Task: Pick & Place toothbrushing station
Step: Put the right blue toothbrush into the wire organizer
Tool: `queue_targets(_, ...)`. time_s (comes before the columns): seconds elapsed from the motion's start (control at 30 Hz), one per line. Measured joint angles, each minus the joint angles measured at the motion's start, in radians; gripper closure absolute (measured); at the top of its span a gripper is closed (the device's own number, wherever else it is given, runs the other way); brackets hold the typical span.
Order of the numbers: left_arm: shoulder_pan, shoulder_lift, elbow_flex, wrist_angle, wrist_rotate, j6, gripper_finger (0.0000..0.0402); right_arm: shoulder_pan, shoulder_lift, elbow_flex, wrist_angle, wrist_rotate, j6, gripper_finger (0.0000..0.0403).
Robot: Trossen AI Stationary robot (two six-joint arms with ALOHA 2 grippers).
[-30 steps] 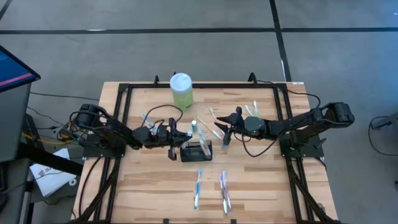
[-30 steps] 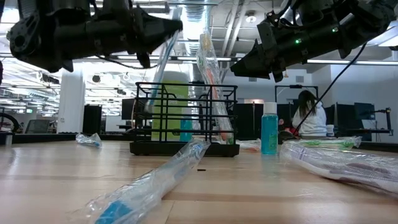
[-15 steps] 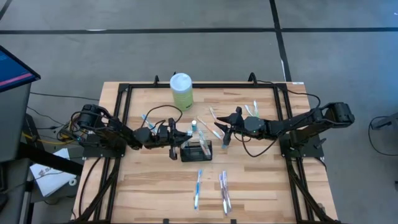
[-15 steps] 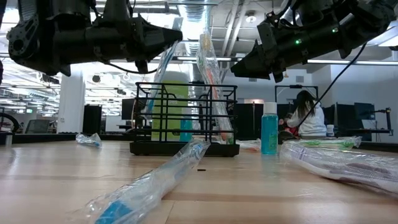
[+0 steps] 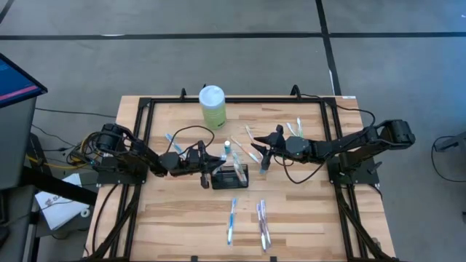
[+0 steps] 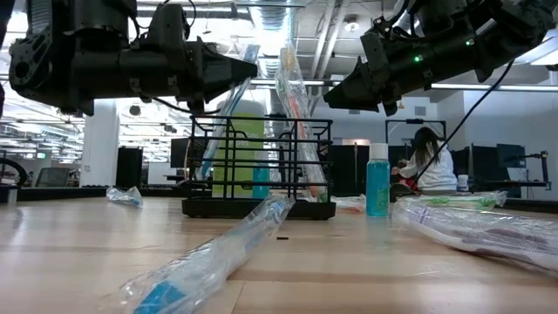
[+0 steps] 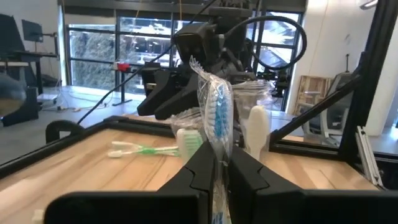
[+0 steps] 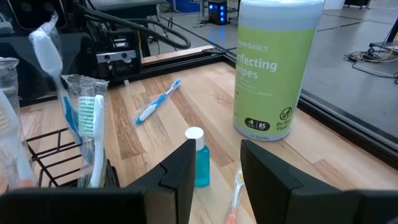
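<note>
The high view looks straight down from well above on the whole pale wooden desk point(image 5: 182, 225) and both arms. The low view sits at desk-top height near one edge and faces level across the boards into the room behind. Each wrist view looks forward from close range past its own fingers. Three views share the small black rectangular wire-mesh caddy point(image 5: 229, 176) point(image 6: 259, 166) point(image 8: 56, 155) near the desk's middle, though the left wrist view doesn't show it.

2 grippers point(image 5: 207, 167) point(image 5: 263, 156) flank the black caddy point(image 5: 230, 176) on the table point(image 5: 306, 218).
</note>
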Motion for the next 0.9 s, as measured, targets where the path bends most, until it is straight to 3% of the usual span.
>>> queue_targets(0.4, -0.004, 0.0, -0.001, -0.032, -0.039, -0.005, 0.0387, 0.0, 0.0, 0.0, -0.003, 0.0, 0.0, 0.0285)
queue_targets(0.67, -0.004, 0.0, -0.001, -0.045, -0.045, -0.01, 0.0375, 0.002, 0.0, 0.0, -0.003, 0.0, 0.0, 0.0285)
queue_targets(0.9, -0.004, 0.0, -0.002, -0.07, -0.112, -0.03, 0.0348, 0.002, 0.0, 0.0, -0.005, 0.0, 0.0, 0.0285)
